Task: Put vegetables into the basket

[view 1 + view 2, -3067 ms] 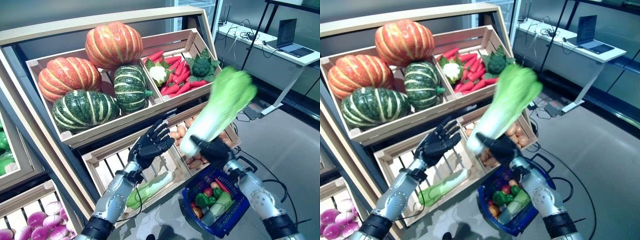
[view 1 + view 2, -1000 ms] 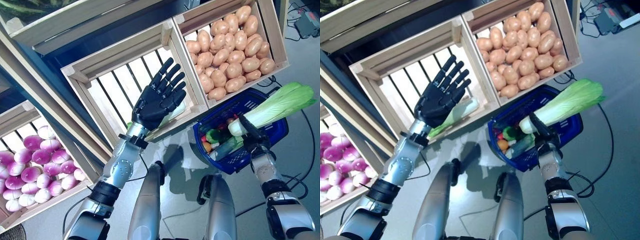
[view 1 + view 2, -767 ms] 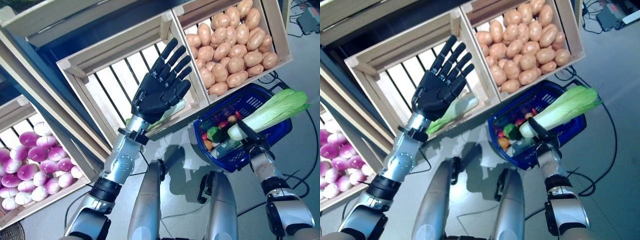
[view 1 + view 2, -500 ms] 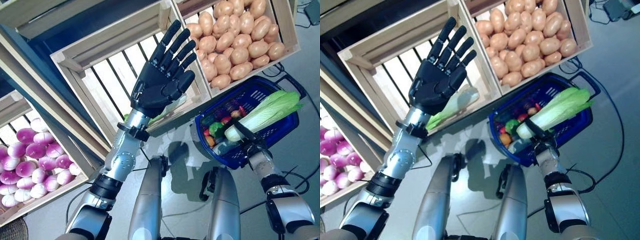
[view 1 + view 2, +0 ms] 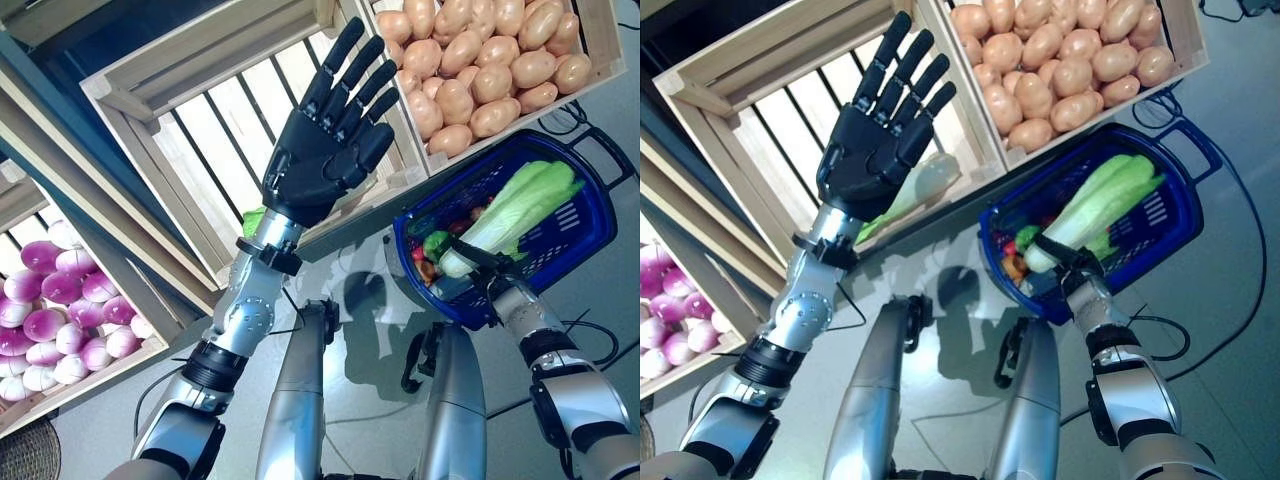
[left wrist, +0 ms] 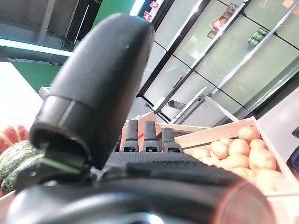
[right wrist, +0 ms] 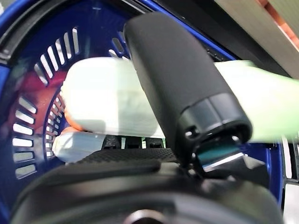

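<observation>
The blue plastic basket (image 5: 572,240) stands on the floor at the right, below the wooden stand. My right hand (image 5: 478,268) is shut on the white stalk of a long green cabbage (image 5: 515,205), which lies slanted across the basket's opening with its leaves towards the far rim. The right wrist view shows my thumb (image 7: 187,88) curled over the pale stalk (image 7: 107,100) inside the blue wall (image 7: 14,18). Small red, orange and green vegetables (image 5: 432,245) lie in the basket under it. My left hand (image 5: 320,165) is open and empty, raised flat before a slatted crate.
The tilted wooden stand runs across the top, with a slatted crate (image 5: 180,150) behind my left hand and another crate (image 5: 600,72) just above the basket. A pale green cabbage (image 5: 920,190) lies in the slatted crate behind my left hand. Grey floor lies to the right of the basket.
My right hand has lowered the cabbage from above the basket down onto its opening. My left hand stays open and raised. The camera has tilted further down.
</observation>
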Tool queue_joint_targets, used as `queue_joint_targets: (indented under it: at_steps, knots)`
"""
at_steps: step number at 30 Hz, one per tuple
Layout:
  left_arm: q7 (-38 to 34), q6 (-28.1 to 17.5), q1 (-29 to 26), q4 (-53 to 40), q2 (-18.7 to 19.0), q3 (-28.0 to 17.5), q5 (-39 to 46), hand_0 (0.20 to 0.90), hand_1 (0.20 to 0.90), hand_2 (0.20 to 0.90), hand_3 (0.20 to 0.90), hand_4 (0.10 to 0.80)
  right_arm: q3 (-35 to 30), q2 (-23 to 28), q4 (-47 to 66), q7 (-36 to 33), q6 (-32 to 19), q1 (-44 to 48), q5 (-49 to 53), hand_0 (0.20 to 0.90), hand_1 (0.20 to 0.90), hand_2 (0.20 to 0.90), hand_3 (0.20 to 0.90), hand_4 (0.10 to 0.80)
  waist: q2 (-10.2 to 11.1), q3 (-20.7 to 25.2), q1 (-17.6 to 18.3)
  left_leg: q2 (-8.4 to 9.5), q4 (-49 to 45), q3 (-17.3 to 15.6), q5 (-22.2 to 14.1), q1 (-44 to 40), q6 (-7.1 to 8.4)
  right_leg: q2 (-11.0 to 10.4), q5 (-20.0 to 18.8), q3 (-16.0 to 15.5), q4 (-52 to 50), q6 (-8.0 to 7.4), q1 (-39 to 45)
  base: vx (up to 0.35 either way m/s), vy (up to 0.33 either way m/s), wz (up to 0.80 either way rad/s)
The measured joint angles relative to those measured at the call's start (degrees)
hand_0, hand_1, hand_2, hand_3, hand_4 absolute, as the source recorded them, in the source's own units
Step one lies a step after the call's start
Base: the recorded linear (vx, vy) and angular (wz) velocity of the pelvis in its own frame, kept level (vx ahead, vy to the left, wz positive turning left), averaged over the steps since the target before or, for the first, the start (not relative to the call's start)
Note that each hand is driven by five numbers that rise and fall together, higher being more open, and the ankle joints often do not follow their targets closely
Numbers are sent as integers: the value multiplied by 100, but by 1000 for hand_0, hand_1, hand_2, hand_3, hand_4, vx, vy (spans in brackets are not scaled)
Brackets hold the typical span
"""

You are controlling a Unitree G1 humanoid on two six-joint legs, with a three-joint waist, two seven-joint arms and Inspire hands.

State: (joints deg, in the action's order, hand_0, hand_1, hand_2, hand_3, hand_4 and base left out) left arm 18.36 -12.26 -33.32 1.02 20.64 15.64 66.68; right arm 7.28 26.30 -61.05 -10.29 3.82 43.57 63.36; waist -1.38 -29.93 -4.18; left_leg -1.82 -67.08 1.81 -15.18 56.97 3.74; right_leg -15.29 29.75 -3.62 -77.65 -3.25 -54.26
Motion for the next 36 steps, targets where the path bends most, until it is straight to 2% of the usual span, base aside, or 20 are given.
queue_joint_targets:
  at_steps: [8,11,12,15,20,23,24,26,29,31,35,36]
  knots:
    - [2,-6,0,0,2,0,116,900,900,900,900,800,0,25,0,-2,0,135,-220,900,900,900,900,800,-1,0,-8,-4,55,-15,0,-11,1,2,0,-6,61,-1,5,8,-1,0]
    - [3,-11,0,0,7,2,117,900,900,900,900,800,232,46,-1,-249,-22,211,-1321,900,900,900,900,800,-1,0,-13,-7,72,-18,0,-30,3,2,-1,-19,74,-3,26,11,-5,0]
    - [3,-27,0,1,24,15,117,900,900,900,900,800,446,74,0,-466,-22,253,-1963,900,900,900,900,800,-1,0,-15,-9,80,-18,3,-42,7,1,-3,-22,81,-4,36,0,0,0]
    - [3,-143,-1,2,50,83,124,900,900,900,900,800,906,257,2,-922,-20,351,-2852,900,900,900,900,800,-7,0,-15,-14,101,-16,8,-56,13,3,-5,-25,104,-5,53,0,0,0]
    - [1,-306,2,7,54,143,70,900,900,900,900,800,855,417,4,-1329,-44,398,-2908,900,900,900,900,800,-9,1,-1,-18,286,-16,34,-179,48,47,-28,-35,284,-40,176,0,0,0]
    - [-178,-483,-2,2,173,139,-665,900,900,900,900,800,854,414,161,-1315,-132,349,-2622,900,900,900,900,800,-12,1,8,-26,415,-31,41,-256,63,59,-53,-46,391,-81,231,-47,-8,0]
    - [-314,-507,-10,0,346,138,-1092,900,900,900,900,800,833,423,398,-1297,-208,250,-2411,900,900,900,900,800,-14,1,11,-35,455,-35,80,-262,123,77,-59,-47,418,-85,233,-74,-30,1]
    - [-523,-509,-9,-2,673,130,-1657,900,900,900,900,800,743,425,776,-1114,-352,23,-2173,900,900,900,900,800,-21,1,6,-65,505,-40,80,-268,129,111,-59,-81,472,-83,239,3,-41,0]
    - [-1217,-503,20,-12,1365,104,-3123,900,900,900,900,800,668,416,1315,-795,-539,-522,-1857,900,900,900,900,800,-25,-1,-2,-94,615,-32,85,-340,138,129,-60,-131,586,-69,330,10,-25,1]
    - [-1657,-491,165,-12,1669,-109,-4020,900,900,900,900,800,650,386,1458,-614,-595,-891,-1666,900,900,900,900,800,-26,0,5,-101,737,-41,86,-471,137,132,-65,-147,700,-71,458,0,0,0]
    - [-2398,-317,408,6,2256,-505,-5254,900,900,900,900,800,645,388,1659,-433,-677,-1425,-1545,900,900,900,900,800,-29,0,17,-106,831,-55,82,-552,129,141,-63,-151,773,-65,522,0,0,0]
    - [-2660,-183,487,27,2544,-538,-5685,900,900,900,900,800,631,388,1785,-393,-706,-1600,-1547,900,900,900,900,800,-30,0,25,-109,850,-56,81,-555,128,142,-58,-154,780,-55,521,0,0,0]
